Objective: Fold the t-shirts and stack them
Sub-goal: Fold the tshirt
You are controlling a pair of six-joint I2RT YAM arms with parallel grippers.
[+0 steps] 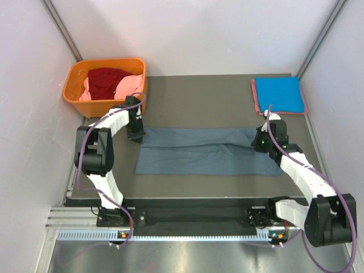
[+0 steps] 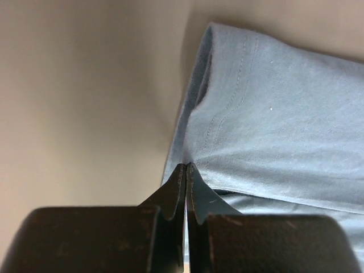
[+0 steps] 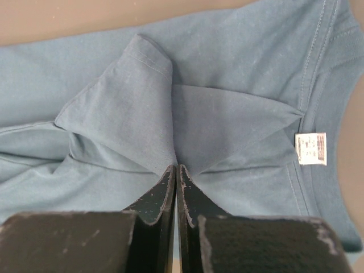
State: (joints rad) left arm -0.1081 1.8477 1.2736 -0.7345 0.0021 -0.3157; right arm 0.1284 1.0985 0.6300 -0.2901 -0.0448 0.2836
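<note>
"Left gripper [image 1: 136, 134], what is it doing?"

"Its two black fingers are pressed together on a hemmed edge of the slate grey-blue t-shirt [image 1: 205, 151]. The left wrist view shows the fingertips [image 2: 177, 176] meeting with cloth pinched in. How much cloth sits between the pads is hidden."

"And the right gripper [image 1: 260, 141]?"

"Also clamped shut on that t-shirt. In its wrist view the cloth gathers into creases that run to the fingertips. A small white tag [image 3: 311, 149] lies at 3 o'clock of them, its print too small to read."

"Where is the t-shirt?"

"Spread as a long band across the middle of the dark table [image 1: 199, 96]. The left gripper is at its 9 o'clock end and the right at its 3 o'clock end. The right arm covers that end's corner from above."

"What else lies around it?"

"At 2 o'clock, well apart, a folded bright blue t-shirt [image 1: 277, 94] lies on a salmon-red one [image 1: 255, 100], which shows only as a thin border. At 10 o'clock stands an orange basket [image 1: 77, 94] holding a heaped dark red t-shirt [image 1: 105, 82] and a pink one [image 1: 131, 85], both partly hidden by the wall."
</note>
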